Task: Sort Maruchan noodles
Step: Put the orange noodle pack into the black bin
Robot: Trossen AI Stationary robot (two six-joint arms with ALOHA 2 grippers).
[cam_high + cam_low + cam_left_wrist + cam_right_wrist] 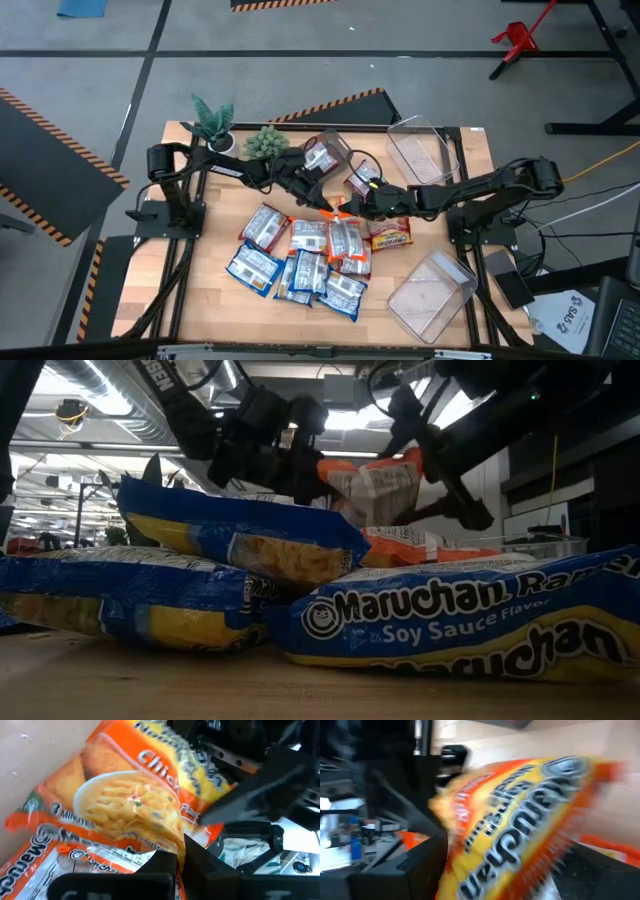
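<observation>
The table (200,285) is showing bare wood along its front and left edges. Three clear bins (432,292) are sitting at the back and right. Roughly nine packets (300,262) are lying heaped mid-table. Both the left gripper (322,200) and right gripper (358,207) are clamping one lifted orange packet (375,485) between them, above the heap.

Robotics lab: hazard-taped floor (60,215)

Orange-and-yellow packet (145,805) aloft, blue-and-yellow packets (470,622) (white lettering) below, pale wood table (215,295).
</observation>
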